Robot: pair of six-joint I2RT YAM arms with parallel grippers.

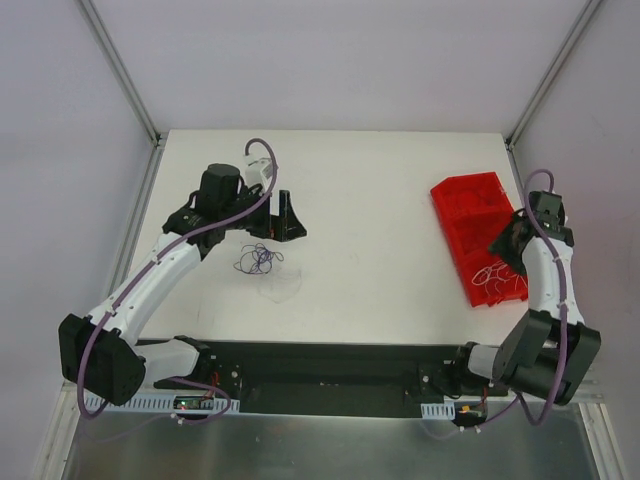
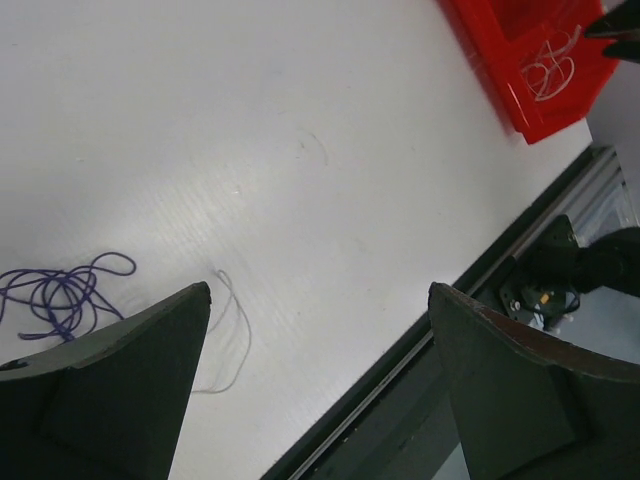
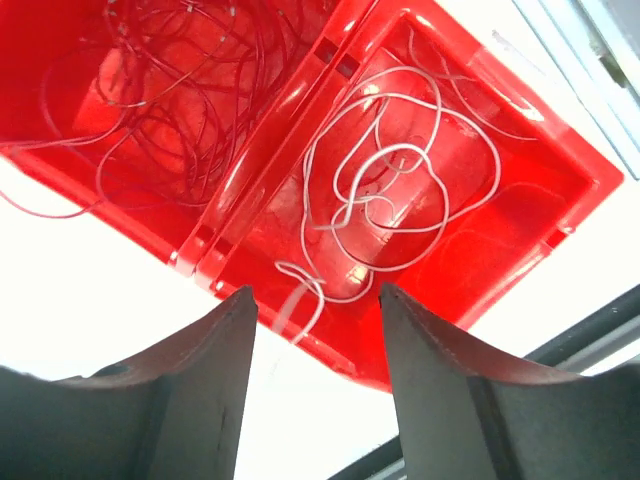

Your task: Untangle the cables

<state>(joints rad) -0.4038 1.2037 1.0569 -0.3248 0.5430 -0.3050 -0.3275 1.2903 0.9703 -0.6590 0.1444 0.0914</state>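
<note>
The right gripper (image 3: 315, 295) hung over the near end of the red bin (image 3: 590, 185) with its jaws partly apart and nothing clamped between them. A loose end of the white cables (image 3: 400, 190) drooped over the bin's left wall just under the gap, but neither finger appeared to touch it. The rest of that white coil lay in the bin's near compartment, and the red cables (image 3: 170, 80) filled the one beyond the divider. The bin itself sat close to the right edge of the table (image 2: 350, 130).

The left gripper (image 2: 318, 290) hovered above the left half of the table, jaws spread wide and empty. Below its left finger lay the purple tangle (image 2: 60, 298), a small knot of loops nearer the near edge than the far one. A single pale white strand (image 2: 240, 340) curled just beside it, apart from the knot.

These wires looked hair-thin, nearly weightless and springy, so they would likely slip from a loose pinch and drag their neighbours along. A free end or an outer loop seemed the best place to grip, closing fully. The pale strand would probably be hard to see against the white surface.
</note>
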